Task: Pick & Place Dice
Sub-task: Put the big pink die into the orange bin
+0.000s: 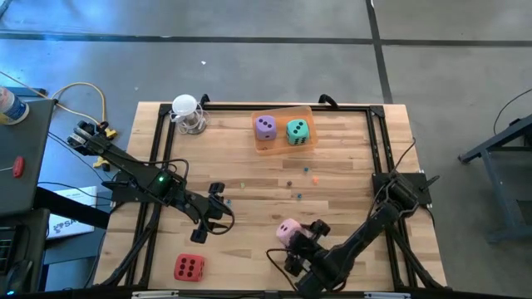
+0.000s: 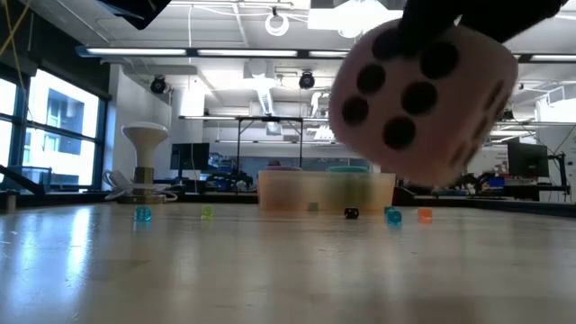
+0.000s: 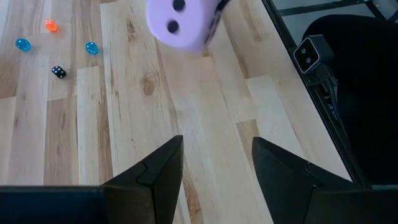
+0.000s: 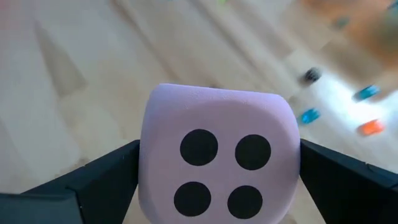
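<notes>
Wooden table [image 1: 249, 178] carries four dice: purple die [image 1: 265, 126] and teal die [image 1: 298, 131] in the orange tray [image 1: 283, 146], red die [image 1: 189, 267] near the front (alone), pink die [image 1: 288, 232] clamped, lifted, in the right gripper [image 1: 298, 241]. Left gripper [image 1: 208, 218] hovers, fingers apart.

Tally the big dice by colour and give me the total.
Pink die, in the right gripper: 1
Red die: 1
Purple die: 1
Teal-green die: 1
Total: 4
</notes>
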